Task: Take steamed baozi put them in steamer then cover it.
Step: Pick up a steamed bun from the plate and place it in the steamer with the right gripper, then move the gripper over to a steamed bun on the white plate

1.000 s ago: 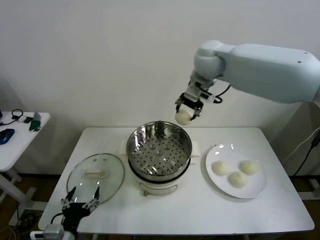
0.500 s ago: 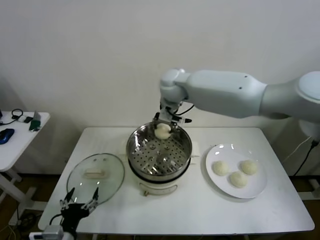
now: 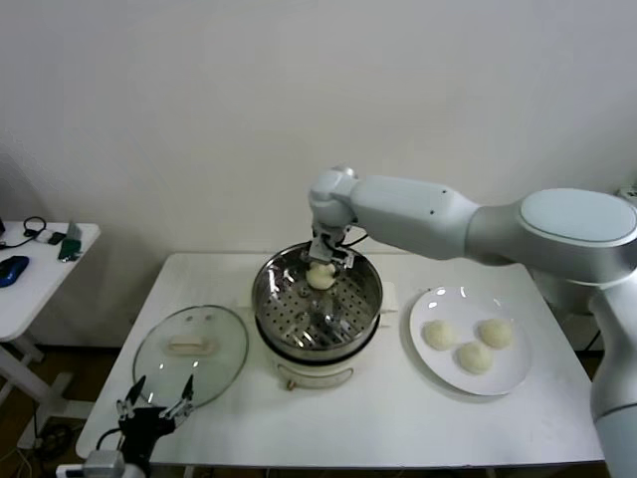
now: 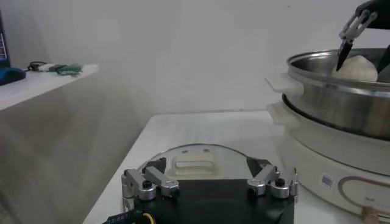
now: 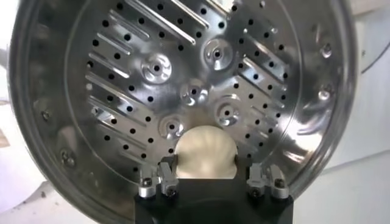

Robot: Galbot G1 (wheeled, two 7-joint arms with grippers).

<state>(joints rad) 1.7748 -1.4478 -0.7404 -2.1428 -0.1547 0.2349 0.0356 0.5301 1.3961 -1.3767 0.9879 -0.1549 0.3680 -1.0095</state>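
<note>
step in hand: first of the steamed baozi (image 3: 320, 277) is being loaded into the steamer (image 3: 317, 304), looks like we're right at the drop-off

right gripper (image 3: 324, 261): reaching in over the far rim of the pot, fingers starting to open around that bun. In the right wrist view the bun (image 5: 206, 152) sits between the fingers with the perforated tray (image 5: 183, 91) right under it

bun height: inside the pot, just above the tray as far as I can tell; whether it's actually touching the steel, can't say

other buns: three more (image 3: 476, 343) waiting on the white plate (image 3: 428, 304), on the tabletop (image 3: 398, 418) just to the right of the steamer

cover (image 3: 189, 349): glass lid lying flat on the tabletop, left of the pot, handle up, nothing on it

left gripper (image 3: 157, 400): parked low at the near edge by the lid, fingers spread wide, holding nothing

progress: early, I'd say. Nothing released into the pot so far, lid not on

next move calls for: finish letting go, lift straight out clear of the rim, then swing over to the plate. I'd park this bun off-centre so four fit
</note>
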